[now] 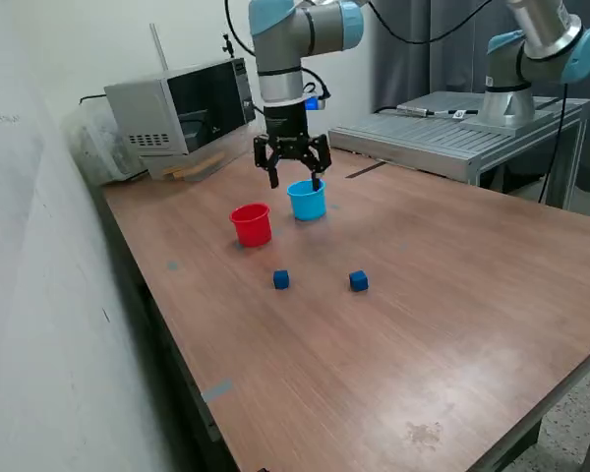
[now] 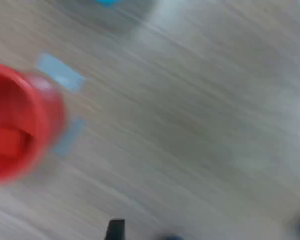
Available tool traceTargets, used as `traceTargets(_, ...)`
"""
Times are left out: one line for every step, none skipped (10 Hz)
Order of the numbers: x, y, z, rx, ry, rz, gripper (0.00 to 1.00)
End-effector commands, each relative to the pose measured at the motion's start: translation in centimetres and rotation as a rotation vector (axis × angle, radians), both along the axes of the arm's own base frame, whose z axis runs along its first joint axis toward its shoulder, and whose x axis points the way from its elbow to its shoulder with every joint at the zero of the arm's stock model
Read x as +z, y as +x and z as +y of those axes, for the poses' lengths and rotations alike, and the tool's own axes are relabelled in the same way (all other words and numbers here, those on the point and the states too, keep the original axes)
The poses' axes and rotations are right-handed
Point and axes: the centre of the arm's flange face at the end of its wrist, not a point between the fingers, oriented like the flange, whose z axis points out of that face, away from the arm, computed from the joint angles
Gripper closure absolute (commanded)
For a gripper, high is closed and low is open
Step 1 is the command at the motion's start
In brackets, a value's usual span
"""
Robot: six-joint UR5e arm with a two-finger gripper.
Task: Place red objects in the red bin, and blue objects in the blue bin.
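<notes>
Red bin (image 1: 252, 223): upright on the table (image 1: 452, 295), just beside the blue bin (image 1: 307, 200), which stands at the exterior view's right of it and slightly farther back. In the blurred wrist view the red bin (image 2: 20, 130) holds a red cube (image 2: 7, 141) on its floor; whether a second one lies there cannot be told.

Blue cubes: two, both on the table in front of the bins and well apart from each other. One blue cube (image 1: 281, 280) lies in front of the red bin; the other blue cube (image 1: 359, 281) lies at the exterior view's right, in front of the blue bin.

Gripper (image 1: 293, 177): suspended above the table in front of the bins, between them and the blue cubes, with both fingertips clear of the blue bin. Fingers spread, nothing between them.

Surroundings: a microwave (image 1: 182, 110) at the table's back corner; a second arm (image 1: 536, 54) on a metal bench (image 1: 452, 133) beyond.
</notes>
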Motion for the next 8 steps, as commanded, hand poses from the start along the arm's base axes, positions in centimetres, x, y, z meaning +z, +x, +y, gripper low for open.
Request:
traceTargets(2.6,6.0,-9.3,0.342,-0.106,0.002,0.0)
traceTargets(2.6,7.5,-10.9,0.407,-0.112,-0.008,0.0)
traceTargets(2.1,9.6,-12.5,0.483,-0.113,-0.029,0.0)
traceTargets(1.3,12.0,-14.0,0.595,-0.108,-0.056,0.0)
traceTargets(1.2,13.3,-15.6,0.643,-0.107,-0.066,0.0)
traceTargets(1.2,13.6,-16.2,0.639,-0.115,-0.066,0.0)
traceTargets(0.8,14.3,-17.9,0.511,-0.124,-0.084,0.0)
traceTargets(0.7,14.5,-19.1,0.366,-0.165,-0.069,0.0)
